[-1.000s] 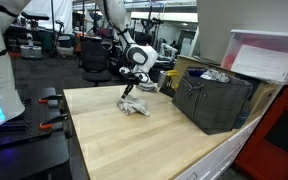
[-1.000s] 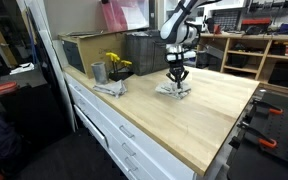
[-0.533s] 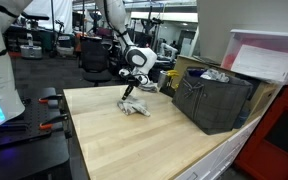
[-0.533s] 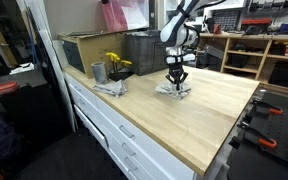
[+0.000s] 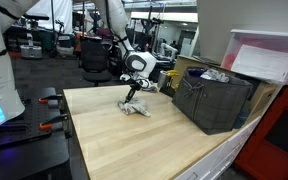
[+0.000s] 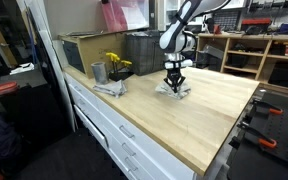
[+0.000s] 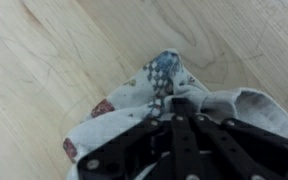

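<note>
"So, where does the gripper [image 5: 131,96] sit?" Ana asks.

"Low over the wooden table [image 5: 124,150], pointing straight down," Ben says. "In both exterior views it stands right on top of a crumpled cloth [image 5: 137,108], near the table's far edge."

"Released or clenched?"

"Clenched. In the wrist view the black fingers [image 7: 174,140] come in from 6 o'clock and meet near the centre. A fold of the cloth with a blue check is bunched up at their tips, so the gripper is grasping the cloth by that pinch."

"And how does the fabric lie?"

"It is pale with reddish patches. It spreads from the pinch toward 3 o'clock and 8 o'clock in the wrist view, with bare wood from 9 to 1 o'clock. That picture is blurred, so I can't say whether the fold itself is raised off the wood. Most of the cloth seems to rest on the table."

"What stands around it?"

"In an exterior view a black crate [image 5: 216,100] sits at 3 o'clock of the cloth, well apart from it. A clear bin [image 5: 266,58] with a white lid is at about 2 o'clock, beyond the crate. In an exterior view yellow flowers [image 6: 116,63] stand at 9 o'clock of the gripper. A metal cup [image 6: 98,72] is just beside them, and a pale rag [image 6: 111,89] lies just in front of both."
</note>
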Controlling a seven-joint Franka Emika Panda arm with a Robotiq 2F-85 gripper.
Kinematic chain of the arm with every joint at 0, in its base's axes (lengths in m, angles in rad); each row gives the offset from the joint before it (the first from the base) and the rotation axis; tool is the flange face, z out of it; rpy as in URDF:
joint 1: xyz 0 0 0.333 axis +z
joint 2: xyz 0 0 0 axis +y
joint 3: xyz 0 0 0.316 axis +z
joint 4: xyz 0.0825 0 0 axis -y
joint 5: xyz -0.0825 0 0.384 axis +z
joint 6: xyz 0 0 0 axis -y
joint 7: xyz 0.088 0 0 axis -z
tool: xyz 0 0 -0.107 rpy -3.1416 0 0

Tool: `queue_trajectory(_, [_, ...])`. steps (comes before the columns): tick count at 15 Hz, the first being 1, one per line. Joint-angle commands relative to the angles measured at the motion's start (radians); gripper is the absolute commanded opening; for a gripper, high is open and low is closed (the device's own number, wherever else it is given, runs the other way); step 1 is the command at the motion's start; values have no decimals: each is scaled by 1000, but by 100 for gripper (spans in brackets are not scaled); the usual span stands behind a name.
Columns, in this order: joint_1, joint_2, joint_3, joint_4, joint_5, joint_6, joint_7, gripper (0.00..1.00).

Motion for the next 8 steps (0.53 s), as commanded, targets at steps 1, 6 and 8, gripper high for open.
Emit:
queue_trajectory(1, [12, 36, -15, 16, -4, 23, -6, 0])
queue_trajectory(6, [25, -67, -34, -72, -38, 6, -22, 0])
queue_trajectory(8, [19, -121, -32, -106, -52, -31, -47, 0])
